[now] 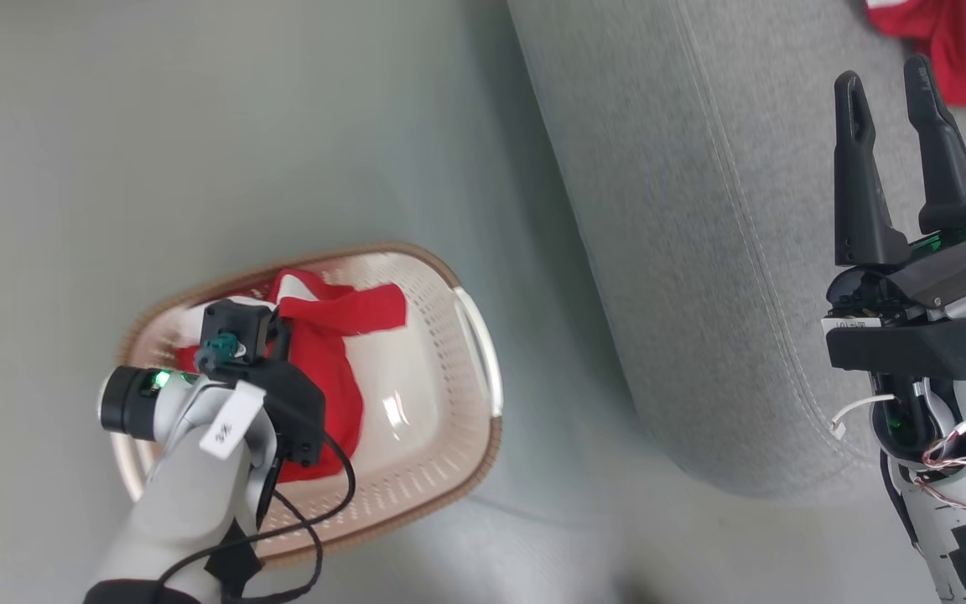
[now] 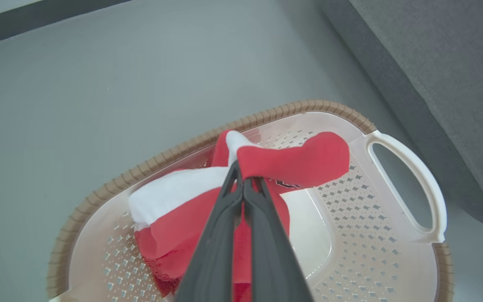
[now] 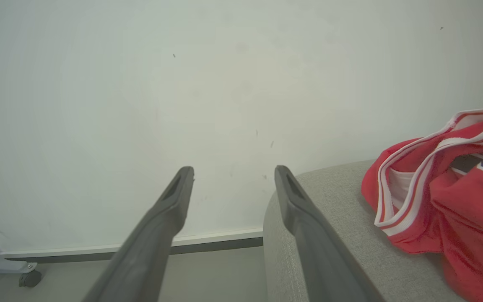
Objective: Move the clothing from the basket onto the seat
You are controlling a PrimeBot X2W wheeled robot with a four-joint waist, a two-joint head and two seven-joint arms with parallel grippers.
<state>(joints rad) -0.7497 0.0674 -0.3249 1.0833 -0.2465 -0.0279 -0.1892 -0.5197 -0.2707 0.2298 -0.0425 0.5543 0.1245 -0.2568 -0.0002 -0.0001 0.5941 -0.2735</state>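
The cream basket [image 1: 349, 250] with a brown rim stands on the floor at lower left, beside the grey seat [image 1: 701, 252]. One piece of red clothing [image 2: 304, 157] with white trim lies bunched inside the basket [image 2: 162, 157]. My left gripper [image 2: 241, 172] reaches down into it, shut on a fold of that red clothing [image 1: 324, 369]. A second red garment [image 1: 953, 42] lies on the seat at the top right. It also shows on the seat cushion [image 3: 333, 197] as a red garment [image 3: 455, 197] with striped trim. My right gripper [image 1: 884, 75] hangs open above the seat, holding nothing, and its fingers stand apart [image 3: 233, 172].
Grey floor [image 1: 198, 126] surrounds the basket. The basket's white handle [image 2: 430, 188] faces the seat's rounded side [image 2: 434, 63], with a narrow strip of floor between. A pale wall [image 3: 141, 84] stands beyond the seat, and a wheeled stand leg [image 3: 27, 277] sits at its foot.
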